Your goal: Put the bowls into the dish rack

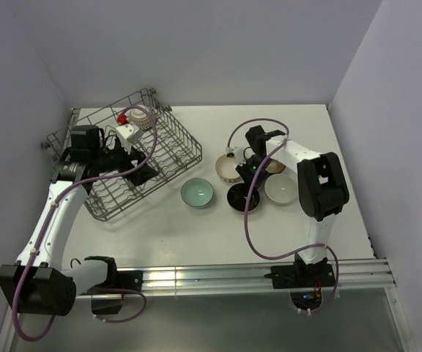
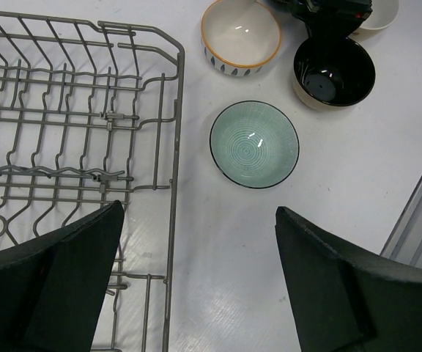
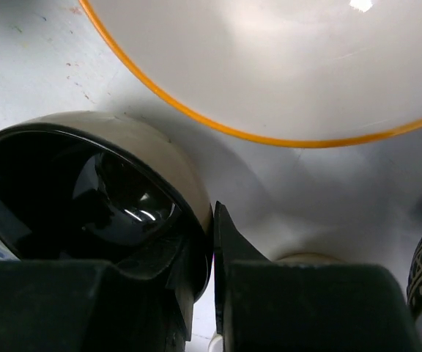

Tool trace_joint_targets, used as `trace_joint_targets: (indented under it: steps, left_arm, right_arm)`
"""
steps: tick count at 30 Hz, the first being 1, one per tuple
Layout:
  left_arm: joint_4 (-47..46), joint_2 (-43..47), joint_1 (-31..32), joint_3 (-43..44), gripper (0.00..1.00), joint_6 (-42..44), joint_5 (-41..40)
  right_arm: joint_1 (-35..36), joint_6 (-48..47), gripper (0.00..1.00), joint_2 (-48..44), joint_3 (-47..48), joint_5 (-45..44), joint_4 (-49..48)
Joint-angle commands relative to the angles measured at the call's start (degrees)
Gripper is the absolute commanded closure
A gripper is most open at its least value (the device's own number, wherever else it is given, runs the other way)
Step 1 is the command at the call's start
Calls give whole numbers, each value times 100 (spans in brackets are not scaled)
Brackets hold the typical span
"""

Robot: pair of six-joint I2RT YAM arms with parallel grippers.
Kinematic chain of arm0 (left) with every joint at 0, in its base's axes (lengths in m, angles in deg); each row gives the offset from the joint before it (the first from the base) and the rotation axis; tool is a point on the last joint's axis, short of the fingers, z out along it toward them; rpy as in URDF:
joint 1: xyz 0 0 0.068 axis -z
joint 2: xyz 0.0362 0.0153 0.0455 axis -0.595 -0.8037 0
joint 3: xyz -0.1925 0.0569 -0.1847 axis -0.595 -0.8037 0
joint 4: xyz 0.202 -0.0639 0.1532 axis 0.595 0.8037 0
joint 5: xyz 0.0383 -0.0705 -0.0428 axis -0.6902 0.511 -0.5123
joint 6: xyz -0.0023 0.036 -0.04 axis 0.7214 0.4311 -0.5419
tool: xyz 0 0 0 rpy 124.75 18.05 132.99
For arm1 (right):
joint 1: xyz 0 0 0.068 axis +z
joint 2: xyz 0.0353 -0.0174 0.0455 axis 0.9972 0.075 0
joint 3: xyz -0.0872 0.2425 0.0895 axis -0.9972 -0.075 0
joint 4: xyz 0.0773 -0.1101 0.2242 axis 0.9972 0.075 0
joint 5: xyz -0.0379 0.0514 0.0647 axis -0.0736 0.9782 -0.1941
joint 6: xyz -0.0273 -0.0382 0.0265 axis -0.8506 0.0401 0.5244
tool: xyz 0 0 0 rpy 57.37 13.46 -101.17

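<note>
Logged right gripper (image 3: 212, 235) clenched on rim of black bowl (image 3: 86, 183), well right of dish rack (image 2: 176, 132). Logged left gripper (image 2: 200, 213) released, over rack's right edge. Likely needed firm pinch, straight lift clear of orange-rimmed bowl (image 3: 269, 73), before swinging rackward.

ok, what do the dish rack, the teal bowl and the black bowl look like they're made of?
dish rack: metal wire with a dull grey finish, maybe coated; thin bent rods joined in a grid.
teal bowl: probably glazed ceramic; glossy highlights, fine concentric rings, dark rim.
black bowl: likely glazed stoneware; mirror-gloss black inside, duller beige outside.
Melamine can't be ruled out for either bowl.
</note>
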Motion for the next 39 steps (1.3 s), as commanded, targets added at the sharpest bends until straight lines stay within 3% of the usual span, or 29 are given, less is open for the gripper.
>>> trace_joint_targets:
  steps: [1, 7, 15, 24, 29, 34, 39]
  left_arm:
    - [-32, 8, 19, -34, 9, -57, 44]
    - [355, 61, 19, 246, 1, -276, 19]
    - [355, -27, 19, 616, 0, -1076, 0]
    - [-594, -193, 19, 940, 1, -3097, 168]
    - [-874, -668, 11, 1249, 0, -4255, 342]
    - [-2314, -809, 11, 986, 0, -5512, 475]
    - [-3018, -1229, 19, 897, 0, -6191, 326]
  right_arm:
    - [2, -176, 100, -268, -248, 66, -75]
    - [2, -440, 100, -1199, -363, 567, 522]
    - [20, 437, 100, -1666, 1157, 2061, 753]
    - [29, 3404, 100, -1236, 2151, 3177, -1645]
    - [55, 4453, 100, -796, 2318, 3239, -2946]
    - [160, 5245, 100, -305, 2415, 3204, -3685]
    - [257, 6088, 100, 29, 2239, 3187, -4493]
